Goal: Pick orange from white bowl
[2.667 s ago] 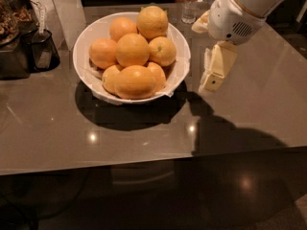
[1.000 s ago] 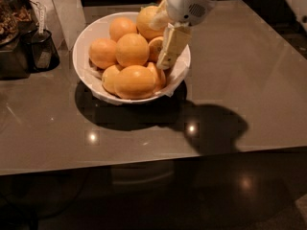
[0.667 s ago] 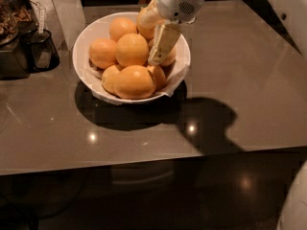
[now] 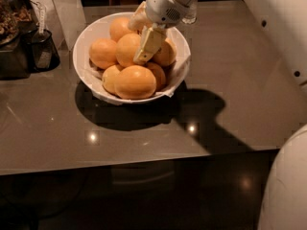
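Note:
The white bowl stands on the grey table at the back left, heaped with several oranges. The nearest orange lies at the front; another orange sits in the middle of the pile. My gripper reaches down from above over the middle of the bowl. Its cream fingers stand apart, one low over the middle and right oranges, the other further back near the rim. It holds nothing. The orange at the back right is mostly hidden behind the gripper.
A dark cup and a dark appliance stand left of the bowl, with a white upright panel behind. White robot body parts rise at the right and the lower right. The table's front edge runs across.
My gripper has come from the table right of the bowl to above the oranges, and has shifted slightly left in the last second. The oranges have not moved.

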